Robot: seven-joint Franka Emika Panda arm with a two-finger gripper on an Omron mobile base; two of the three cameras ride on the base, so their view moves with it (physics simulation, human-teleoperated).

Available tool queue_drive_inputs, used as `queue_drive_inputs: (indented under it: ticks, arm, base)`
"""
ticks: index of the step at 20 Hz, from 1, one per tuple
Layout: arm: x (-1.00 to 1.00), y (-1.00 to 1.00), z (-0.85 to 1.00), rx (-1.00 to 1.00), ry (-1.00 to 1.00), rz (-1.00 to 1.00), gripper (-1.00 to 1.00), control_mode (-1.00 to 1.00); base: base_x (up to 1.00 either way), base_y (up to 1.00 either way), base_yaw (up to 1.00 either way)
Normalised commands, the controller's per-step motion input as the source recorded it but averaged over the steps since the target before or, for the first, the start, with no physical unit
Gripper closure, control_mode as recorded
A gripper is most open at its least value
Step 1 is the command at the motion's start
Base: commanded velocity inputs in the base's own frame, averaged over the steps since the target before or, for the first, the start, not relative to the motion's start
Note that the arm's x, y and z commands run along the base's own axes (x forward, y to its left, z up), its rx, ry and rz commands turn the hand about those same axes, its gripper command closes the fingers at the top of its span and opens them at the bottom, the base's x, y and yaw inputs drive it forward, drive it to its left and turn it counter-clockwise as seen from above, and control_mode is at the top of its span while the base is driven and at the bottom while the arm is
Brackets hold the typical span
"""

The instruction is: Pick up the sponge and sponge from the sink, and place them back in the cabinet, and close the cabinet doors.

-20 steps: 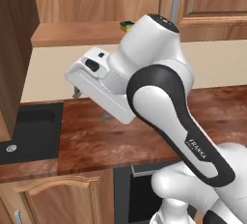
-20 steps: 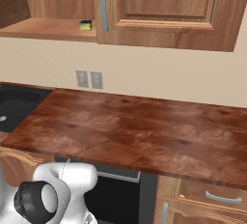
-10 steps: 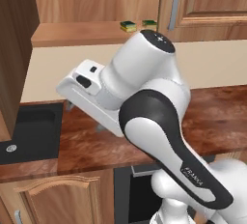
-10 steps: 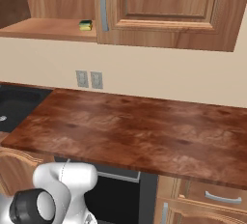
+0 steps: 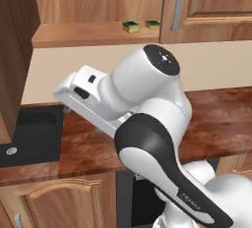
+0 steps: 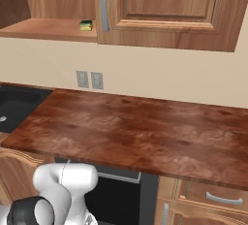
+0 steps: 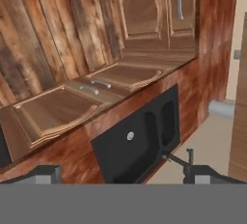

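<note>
Two small flat green-over-yellow sponges, one (image 5: 130, 26) beside the other (image 5: 152, 24), sit at upper centre on the open mid-brown wooden wall cabinet's shelf (image 5: 88, 33). The end effector (image 7: 123, 172), fingers spread and empty, faces the black double-basin sink (image 7: 140, 138) in the reddish-brown tabletop (image 6: 145, 129).

Wide run of bare countertop (image 6: 145, 132) right of the sink (image 5: 29, 133), nothing standing on it. Up top, two sponges (image 5: 131, 26) sit at the right end of the cabinet (image 5: 88, 35) shelf, against the closed right door (image 6: 164, 6); open left door (image 5: 12, 50) juts out over the sink
</note>
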Motion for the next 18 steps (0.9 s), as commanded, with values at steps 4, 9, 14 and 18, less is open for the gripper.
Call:
queue_drive_inputs:
  ticks: [4, 9, 14, 18]
  arm:
    - [0.0, 0.03, 0.0, 0.0, -0.18, 0.0, -1.0, -1.0]
    - [0.0, 0.04, 0.0, 0.0, -0.19, 0.0, -1.0, -1.0]
    - [0.0, 0.08, 0.0, 0.0, -0.21, 0.0, -1.0, -1.0]
    - [0.0, 0.1, 0.04, 0.0, -0.07, 0.0, -1.0, -1.0]
  base:
    - [0.0, 0.0, 0.0]
    - [0.0, 0.0, 0.0]
    - [0.0, 0.0, 0.0]
    - [0.0, 0.0, 0.0]
